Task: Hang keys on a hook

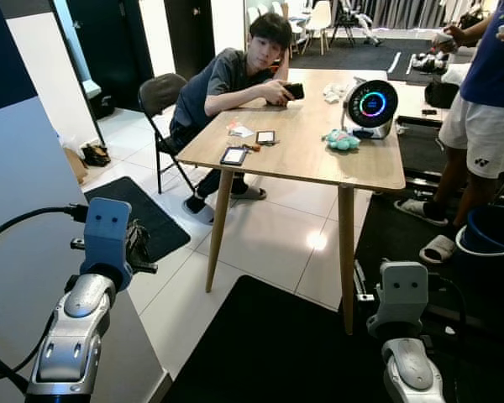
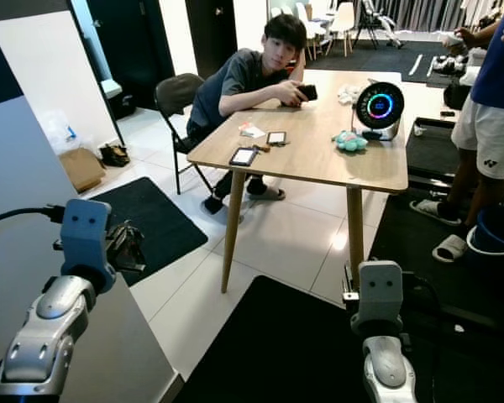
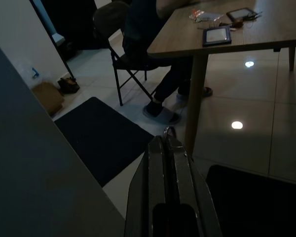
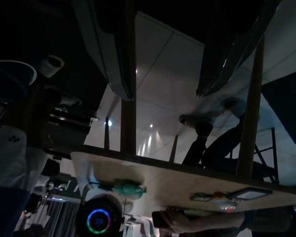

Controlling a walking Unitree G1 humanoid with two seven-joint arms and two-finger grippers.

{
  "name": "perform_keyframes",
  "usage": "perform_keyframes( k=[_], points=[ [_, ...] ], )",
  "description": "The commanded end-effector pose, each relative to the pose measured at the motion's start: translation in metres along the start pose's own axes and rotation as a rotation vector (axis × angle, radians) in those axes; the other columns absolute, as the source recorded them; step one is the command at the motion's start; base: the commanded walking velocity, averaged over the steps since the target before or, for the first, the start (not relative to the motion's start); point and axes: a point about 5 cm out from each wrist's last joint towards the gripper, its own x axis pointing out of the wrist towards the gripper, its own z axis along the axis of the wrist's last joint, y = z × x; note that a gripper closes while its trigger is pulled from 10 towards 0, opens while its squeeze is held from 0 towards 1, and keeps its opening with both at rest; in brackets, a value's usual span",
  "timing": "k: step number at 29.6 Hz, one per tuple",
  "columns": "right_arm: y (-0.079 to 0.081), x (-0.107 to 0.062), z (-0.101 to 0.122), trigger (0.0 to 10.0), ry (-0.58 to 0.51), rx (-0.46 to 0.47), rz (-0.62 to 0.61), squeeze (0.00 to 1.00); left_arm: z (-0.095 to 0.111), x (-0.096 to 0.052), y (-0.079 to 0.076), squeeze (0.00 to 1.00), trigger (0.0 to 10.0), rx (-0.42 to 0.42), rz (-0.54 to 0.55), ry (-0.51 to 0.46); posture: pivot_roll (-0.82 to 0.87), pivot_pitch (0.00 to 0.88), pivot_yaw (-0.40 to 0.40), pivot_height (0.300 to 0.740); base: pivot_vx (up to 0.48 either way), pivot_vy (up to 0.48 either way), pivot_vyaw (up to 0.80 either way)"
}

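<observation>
My left gripper (image 1: pixel 143 248) is raised at the left, close beside a grey wall panel (image 1: pixel 21 210). Its black fingers (image 3: pixel 160 163) are pressed together, and a small metal ring of the keys (image 3: pixel 167 131) pokes out at their tips. In the right eye view the keys (image 2: pixel 129 242) show as a dark metallic bunch at the gripper. My right arm (image 1: pixel 401 295) hangs low at the right above a black mat. The right gripper (image 4: pixel 164 94) is open with nothing between its fingers, and it points toward the table's underside.
A wooden table (image 1: pixel 311 159) stands ahead with phones, a small toy and a round-screened device on it. A person (image 1: pixel 231 80) sits at its far left on a folding chair (image 1: pixel 158 92). Another person (image 1: pixel 487 101) stands at the right near a blue bucket (image 1: pixel 491 239). Black mats (image 1: pixel 147 214) lie on the white tiles.
</observation>
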Motion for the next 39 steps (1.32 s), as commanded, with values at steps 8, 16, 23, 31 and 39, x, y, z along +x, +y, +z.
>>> perform_keyframes(
  k=[8,16,23,31,39],
  points=[
    [0.002,-0.001,-0.002,10.0,0.01,0.003,0.005,0.0,0.0,-0.001,0.004,0.0,10.0,0.028,0.008,-0.004,0.01,0.135,0.084,0.74,0.0,0.0,0.0],
    [0.009,-0.002,-0.006,10.0,0.027,-0.025,0.04,0.0,-0.006,-0.003,0.006,0.0,10.0,0.035,0.019,0.009,0.01,0.134,0.085,0.74,0.0,0.0,0.0],
    [0.014,-0.01,-0.02,10.0,0.072,-0.041,0.095,0.0,-0.034,-0.016,0.009,0.0,10.0,0.071,0.044,0.066,0.01,0.126,0.086,0.74,0.0,0.0,0.0],
    [0.012,-0.049,-0.076,10.0,0.276,-0.114,0.108,0.0,-0.107,-0.065,-0.023,0.0,10.0,0.088,-0.239,0.29,0.02,0.122,0.079,0.74,0.0,0.0,0.0],
    [0.002,-0.096,-0.125,10.0,0.507,-0.183,0.138,0.0,-0.17,-0.11,-0.039,0.0,10.0,0.044,-0.42,0.569,0.0,0.122,0.09,0.74,0.0,0.0,0.0]
  ],
)
